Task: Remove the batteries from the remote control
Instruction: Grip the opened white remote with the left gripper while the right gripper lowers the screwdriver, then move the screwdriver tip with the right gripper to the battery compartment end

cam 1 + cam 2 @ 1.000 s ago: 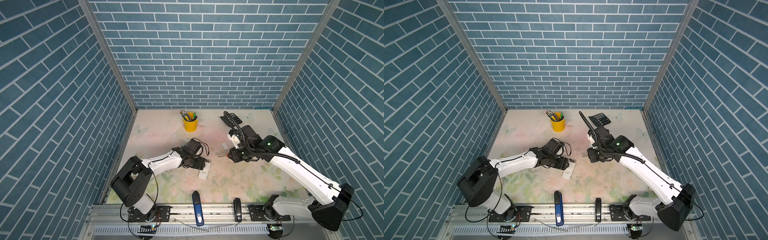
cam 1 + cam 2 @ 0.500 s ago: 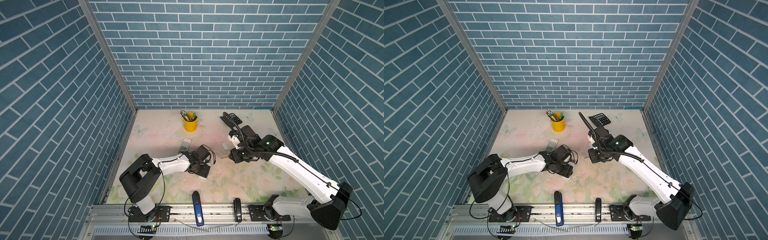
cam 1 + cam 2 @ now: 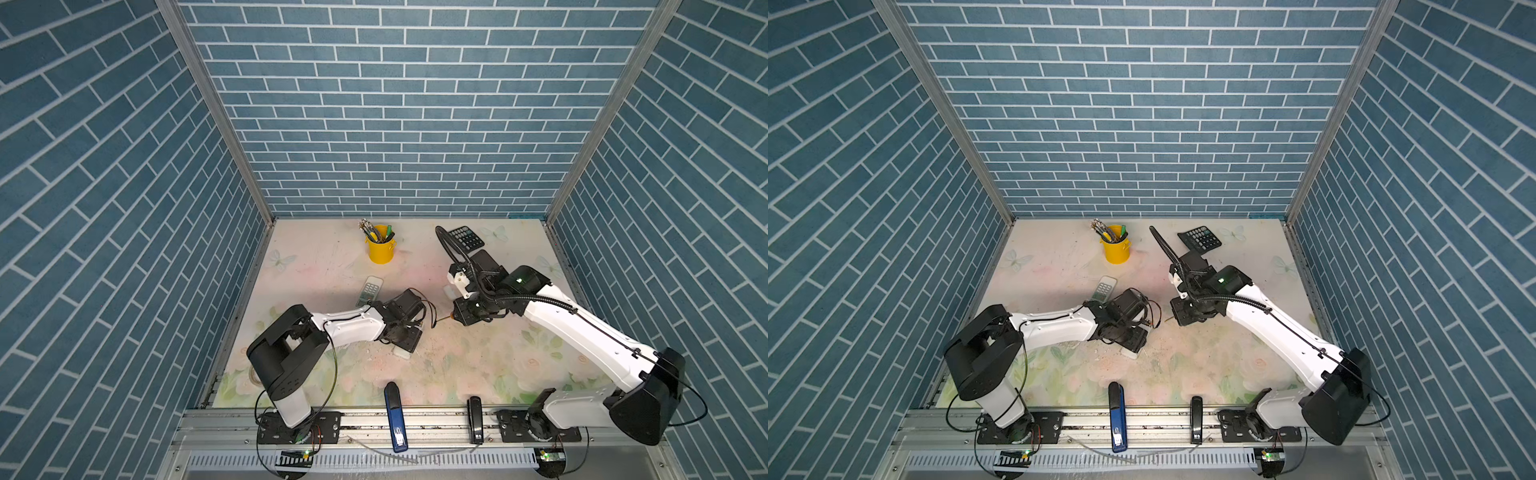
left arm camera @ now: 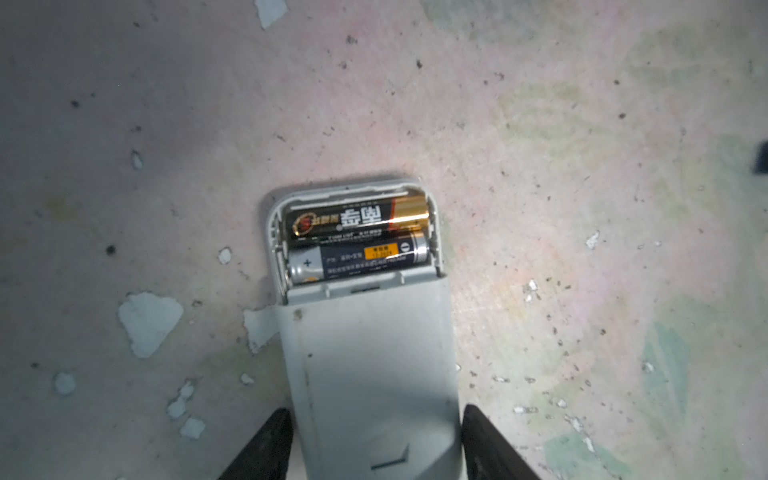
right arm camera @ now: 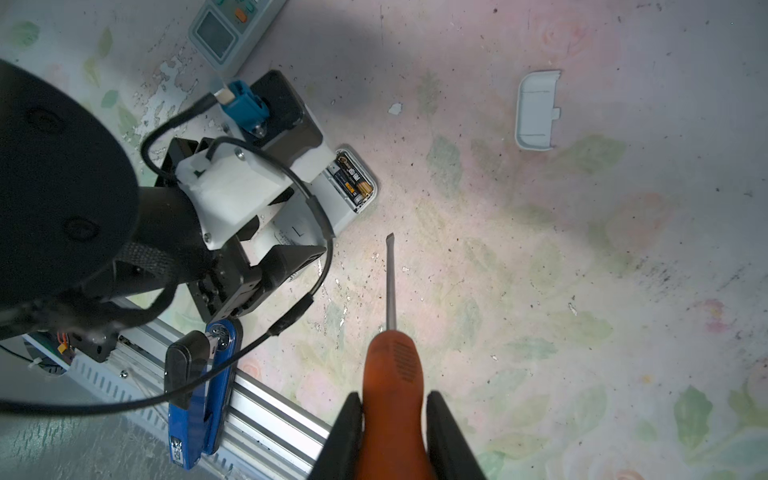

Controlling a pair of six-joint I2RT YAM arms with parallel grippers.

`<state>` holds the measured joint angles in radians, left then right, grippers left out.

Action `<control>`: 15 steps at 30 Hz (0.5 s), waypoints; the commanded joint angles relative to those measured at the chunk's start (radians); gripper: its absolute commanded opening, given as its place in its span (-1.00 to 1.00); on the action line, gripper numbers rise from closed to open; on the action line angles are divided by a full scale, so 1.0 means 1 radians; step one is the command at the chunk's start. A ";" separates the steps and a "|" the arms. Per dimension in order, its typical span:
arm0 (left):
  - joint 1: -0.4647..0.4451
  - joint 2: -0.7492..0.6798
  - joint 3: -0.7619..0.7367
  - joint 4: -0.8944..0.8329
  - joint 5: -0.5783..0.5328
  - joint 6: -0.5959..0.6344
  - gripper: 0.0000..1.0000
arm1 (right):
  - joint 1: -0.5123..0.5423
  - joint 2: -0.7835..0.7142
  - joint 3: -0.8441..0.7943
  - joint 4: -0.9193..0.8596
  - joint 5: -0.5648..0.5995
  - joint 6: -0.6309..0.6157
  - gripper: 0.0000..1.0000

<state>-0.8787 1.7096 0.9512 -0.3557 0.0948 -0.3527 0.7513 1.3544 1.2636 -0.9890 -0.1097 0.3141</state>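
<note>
Though flaked, floral tabletop (image 3: 478,374) w/ blue-brick walls (image 3: 395,124).

bare mat (image 5: 498,270) lies between screwdriver (image 5: 390,286) and batteries (image 5: 353,179), while the left claw (image 4: 376,415) grips the remote (image 4: 365,353) behind them.

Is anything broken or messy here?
Yes. The flowery table cover is peeling, with white patches and loose flakes around the remote. A white battery cover lies off by itself, leaving two batteries showing.
</note>
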 commanded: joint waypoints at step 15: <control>-0.005 0.015 -0.139 -0.069 -0.016 0.037 0.43 | -0.011 0.058 0.030 0.062 -0.069 -0.044 -1.00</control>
<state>-0.8833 1.6695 0.8825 -0.2951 0.0734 -0.3031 0.7448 1.3998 1.2640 -0.9459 -0.1555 0.3077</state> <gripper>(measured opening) 0.725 0.266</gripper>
